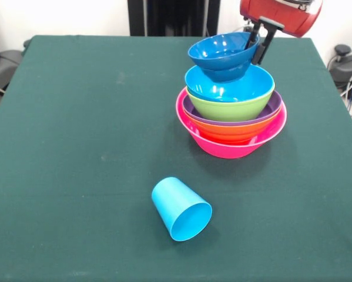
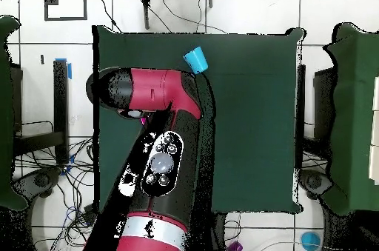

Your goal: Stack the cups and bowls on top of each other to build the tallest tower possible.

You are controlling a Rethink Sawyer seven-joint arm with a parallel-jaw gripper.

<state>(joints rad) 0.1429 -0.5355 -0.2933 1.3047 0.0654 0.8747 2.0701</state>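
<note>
Tower point(image 1: 231, 120) of nested bowls at table's point(image 1: 76, 147) far right, small dark blue bowl point(image 1: 221, 54) tilted above it, pinched at rim by gripper point(image 1: 260, 42), liable to slide off crooked if dropped; sky blue cup point(image 1: 180, 208) lying sideways nearby.

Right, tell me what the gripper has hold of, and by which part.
The gripper holds the small dark blue bowl by its rim, on the side nearest the arm, tilted above the sky blue bowl atop the tower.
</note>
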